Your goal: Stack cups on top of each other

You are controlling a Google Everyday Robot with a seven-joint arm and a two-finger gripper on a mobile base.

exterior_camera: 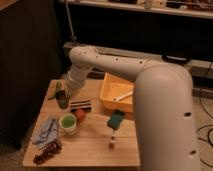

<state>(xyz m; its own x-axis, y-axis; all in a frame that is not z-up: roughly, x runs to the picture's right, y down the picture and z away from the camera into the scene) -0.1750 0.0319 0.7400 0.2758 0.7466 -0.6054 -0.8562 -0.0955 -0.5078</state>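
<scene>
A light green cup with a pale whitish outside stands at the front left of the wooden table. I cannot tell whether a separate white cup sits under it. My gripper hangs from the white arm over the table's left side, just behind and left of the green cup. A dark grey-brown shape is at the gripper's tip; it is the small dark cup, but I cannot tell whether it is held.
An orange fruit lies right of the green cup, with a dark striped object behind it. A yellow tub holds a white utensil. A teal sponge, a small white item, a blue cloth and dark grapes also lie on the table.
</scene>
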